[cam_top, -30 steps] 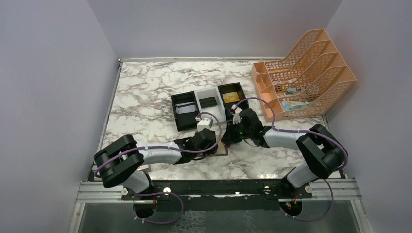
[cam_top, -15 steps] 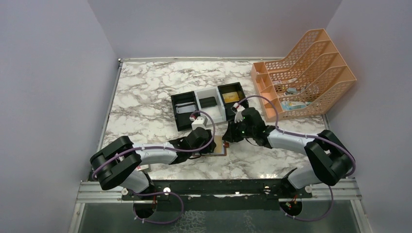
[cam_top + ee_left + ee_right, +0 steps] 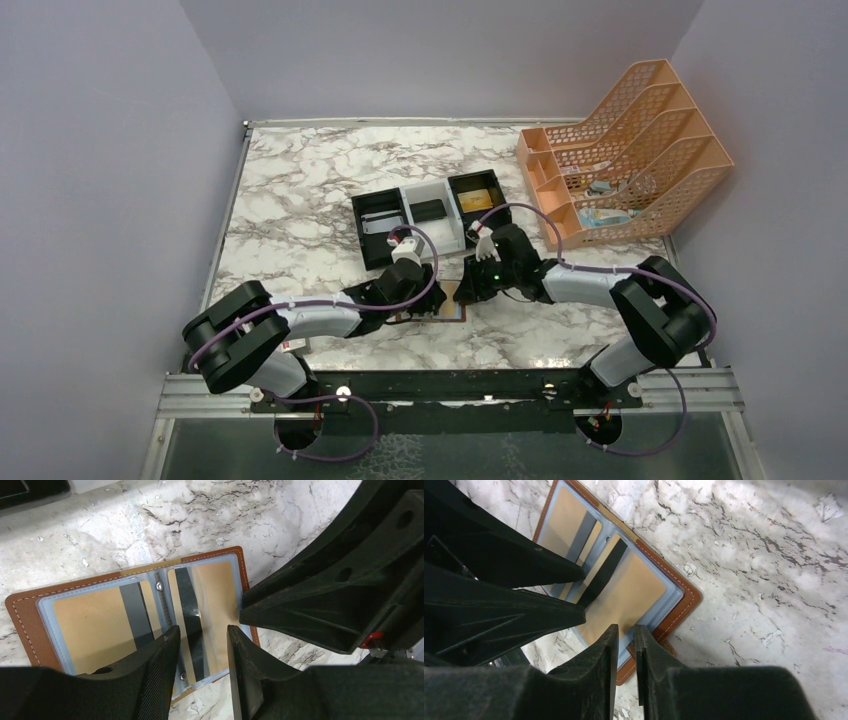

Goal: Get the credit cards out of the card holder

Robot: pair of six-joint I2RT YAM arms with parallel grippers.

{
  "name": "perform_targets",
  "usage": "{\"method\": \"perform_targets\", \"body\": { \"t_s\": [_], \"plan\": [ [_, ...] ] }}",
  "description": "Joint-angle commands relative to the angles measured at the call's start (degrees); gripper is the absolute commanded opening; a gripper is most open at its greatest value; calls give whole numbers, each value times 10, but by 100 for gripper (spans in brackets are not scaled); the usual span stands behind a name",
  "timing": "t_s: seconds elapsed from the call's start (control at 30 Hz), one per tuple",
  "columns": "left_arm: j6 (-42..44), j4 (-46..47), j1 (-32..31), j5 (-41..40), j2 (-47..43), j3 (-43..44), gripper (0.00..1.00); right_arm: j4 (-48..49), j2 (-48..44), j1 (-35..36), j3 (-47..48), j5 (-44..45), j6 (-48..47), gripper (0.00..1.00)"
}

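Note:
The card holder [image 3: 447, 303] lies open and flat on the marble, brown leather [image 3: 17, 607] round blue-grey pockets. A tan credit card [image 3: 87, 625] fills one pocket and another with a dark stripe [image 3: 626, 592] fills the other. My left gripper [image 3: 203, 632] hovers open over the spine and the striped card, nothing between its fingers. My right gripper [image 3: 626, 628] faces it from the other side, above the pocket's outer edge. Its jaws are open only by a narrow slit, with nothing in it. Both grippers nearly meet over the holder [image 3: 445, 292].
A black-white-black tray [image 3: 405, 192] stands just behind the holder, with a gold card [image 3: 477, 198], a dark card [image 3: 428, 209] and a grey card [image 3: 380, 225] in its compartments. An orange file rack [image 3: 625, 150] stands at the back right.
Both wrists have shifted only a little over the holder. The right jaws have narrowed slightly, and the holder has stayed open on the table.

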Motion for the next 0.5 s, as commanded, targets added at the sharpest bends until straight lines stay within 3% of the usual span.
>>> {"method": "perform_targets", "body": {
  "t_s": [0.0,0.2,0.47],
  "plan": [
    [-9,31,12,24,-9,-18,42,-1,26,-1,14,-8,-21,18],
    [-14,60,36,56,-10,-37,41,-35,32,-1,20,43,-38,15],
    [-22,98,45,91,6,-47,35,-35,41,-2,22,42,-40,13]
  ]
}}
